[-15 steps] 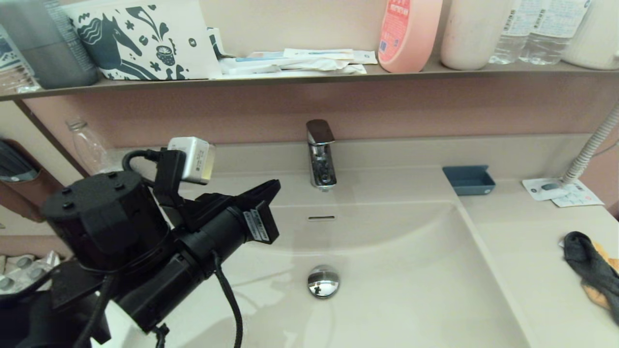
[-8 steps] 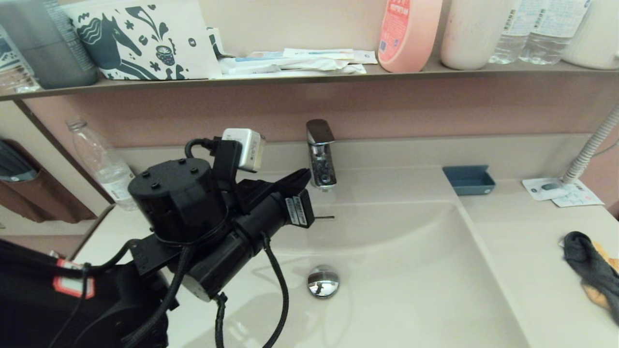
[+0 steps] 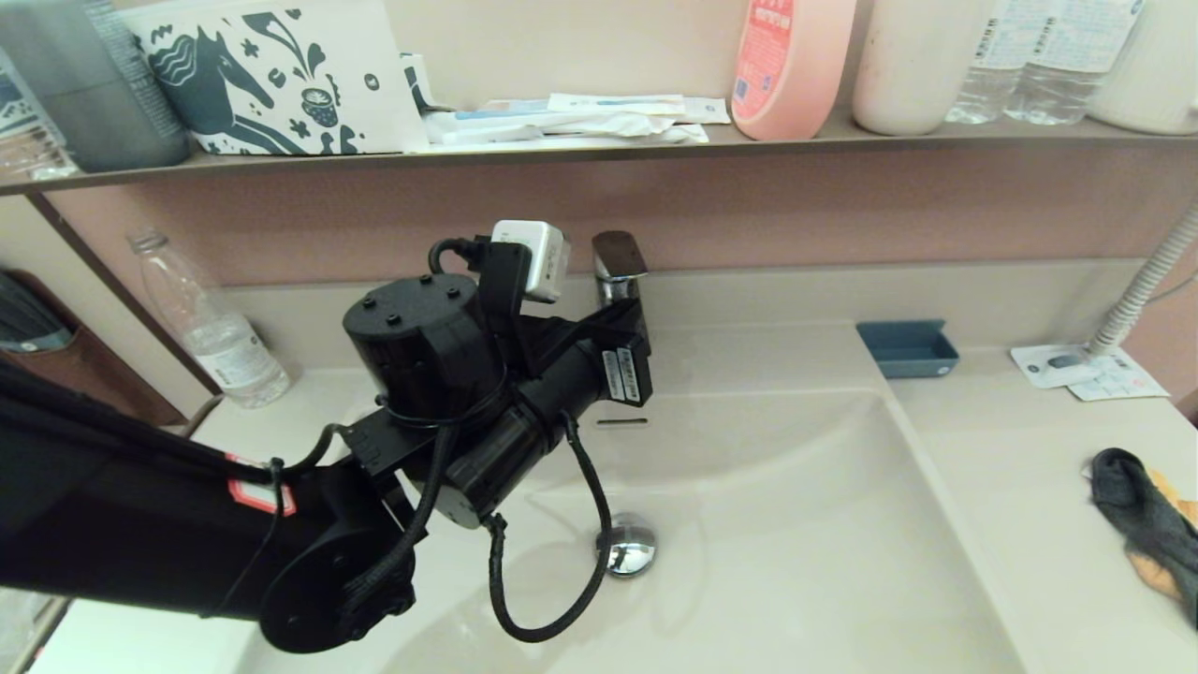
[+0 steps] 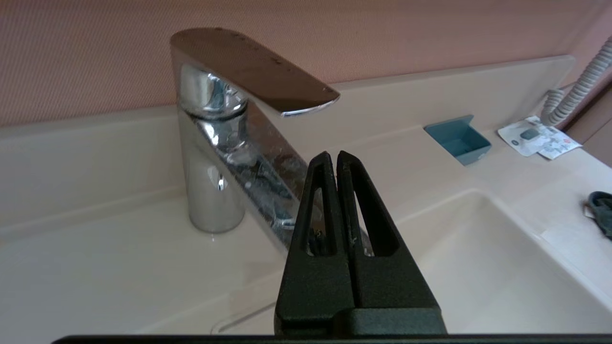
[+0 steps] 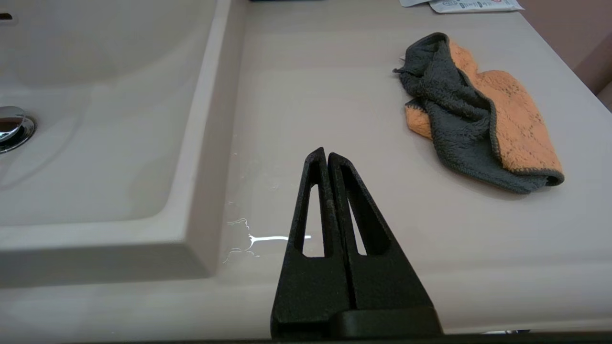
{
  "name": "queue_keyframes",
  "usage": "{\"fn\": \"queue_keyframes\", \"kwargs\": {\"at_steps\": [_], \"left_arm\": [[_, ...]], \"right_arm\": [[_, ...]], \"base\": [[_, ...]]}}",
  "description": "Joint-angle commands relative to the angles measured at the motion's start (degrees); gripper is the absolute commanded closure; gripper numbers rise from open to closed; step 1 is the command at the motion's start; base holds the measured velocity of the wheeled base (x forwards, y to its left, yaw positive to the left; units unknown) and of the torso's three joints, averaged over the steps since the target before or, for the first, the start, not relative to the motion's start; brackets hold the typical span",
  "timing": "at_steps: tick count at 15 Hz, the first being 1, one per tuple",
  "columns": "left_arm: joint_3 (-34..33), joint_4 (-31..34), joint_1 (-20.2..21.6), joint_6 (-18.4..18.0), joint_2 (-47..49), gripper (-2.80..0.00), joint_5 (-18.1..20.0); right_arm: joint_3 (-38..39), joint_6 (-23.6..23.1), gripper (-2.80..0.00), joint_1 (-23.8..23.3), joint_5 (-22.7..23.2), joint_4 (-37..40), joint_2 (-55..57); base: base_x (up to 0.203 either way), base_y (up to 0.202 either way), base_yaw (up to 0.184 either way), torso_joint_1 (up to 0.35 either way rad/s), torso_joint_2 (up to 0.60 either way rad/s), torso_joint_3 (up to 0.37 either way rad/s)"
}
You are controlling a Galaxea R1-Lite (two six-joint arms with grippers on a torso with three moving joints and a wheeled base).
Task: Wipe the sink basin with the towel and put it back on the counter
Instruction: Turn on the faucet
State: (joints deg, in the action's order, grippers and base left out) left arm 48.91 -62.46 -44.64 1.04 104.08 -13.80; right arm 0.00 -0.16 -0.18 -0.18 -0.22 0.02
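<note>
The right gripper (image 5: pixel 327 157) hangs above the counter (image 5: pixel 311 95), fingers pressed together and empty. Beyond it the towel (image 5: pixel 478 114) lies crumpled, grey over orange. The sink basin (image 5: pixel 95 143) and chrome drain plug (image 5: pixel 12 126) sit alongside.

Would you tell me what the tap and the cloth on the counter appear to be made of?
The tall angled tap looks like polished chrome-plated metal, mirroring its surroundings. The crumpled grey-and-orange towel seems a fluffy microfibre, judging by its fuzzy pile.
</note>
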Motion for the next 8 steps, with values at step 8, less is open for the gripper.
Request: {"fn": "queue_keyframes", "kwargs": {"at_steps": [8], "left_arm": [[7.14,-0.30,1.66,-0.72,4.96,0.00,0.44]], "right_arm": [[0.00,-0.02,0.00,0.01,0.01,-0.04,-0.02]], "base": [[0.000,0.000,0.000,0.000,0.00,0.000]]}}
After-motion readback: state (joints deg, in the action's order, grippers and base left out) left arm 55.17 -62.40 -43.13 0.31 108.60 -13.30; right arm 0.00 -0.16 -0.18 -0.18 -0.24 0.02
